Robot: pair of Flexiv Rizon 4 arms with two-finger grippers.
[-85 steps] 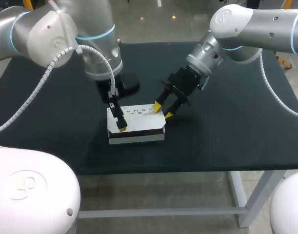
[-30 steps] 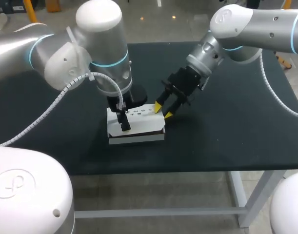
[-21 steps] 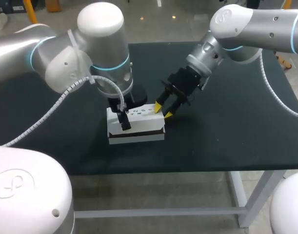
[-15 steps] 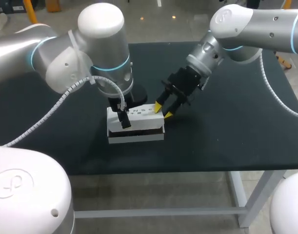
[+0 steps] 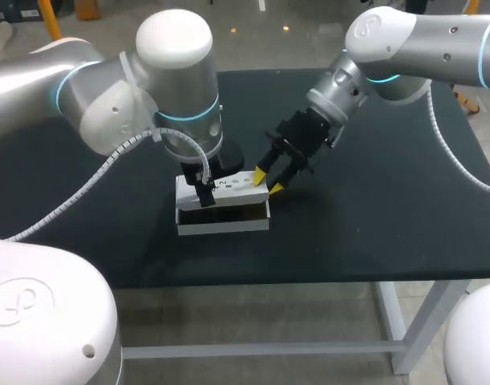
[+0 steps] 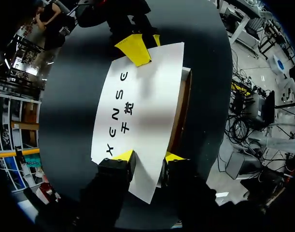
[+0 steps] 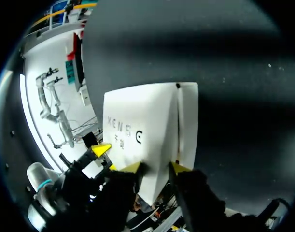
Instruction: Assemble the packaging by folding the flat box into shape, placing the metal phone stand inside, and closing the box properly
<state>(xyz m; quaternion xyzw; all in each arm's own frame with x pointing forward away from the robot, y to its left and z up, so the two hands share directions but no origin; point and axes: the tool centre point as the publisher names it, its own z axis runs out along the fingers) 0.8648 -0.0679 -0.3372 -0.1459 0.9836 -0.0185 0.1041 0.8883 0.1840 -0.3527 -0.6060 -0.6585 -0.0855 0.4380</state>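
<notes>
Left gripper (image 6: 148, 156), pinching the lid (image 6: 133, 101), had lifted it — box (image 5: 223, 225) reopened; right gripper (image 7: 156, 167) straddled the box's end, grip unclear.

White box (image 7: 147, 130) lies on dark bench (image 7: 229, 87). Right gripper (image 7: 155, 169) clamps its near end, one yellow tip on the printed top face, the other on the narrow side panel. Left gripper (image 7: 105, 157) holds the box's lid raised.
</notes>
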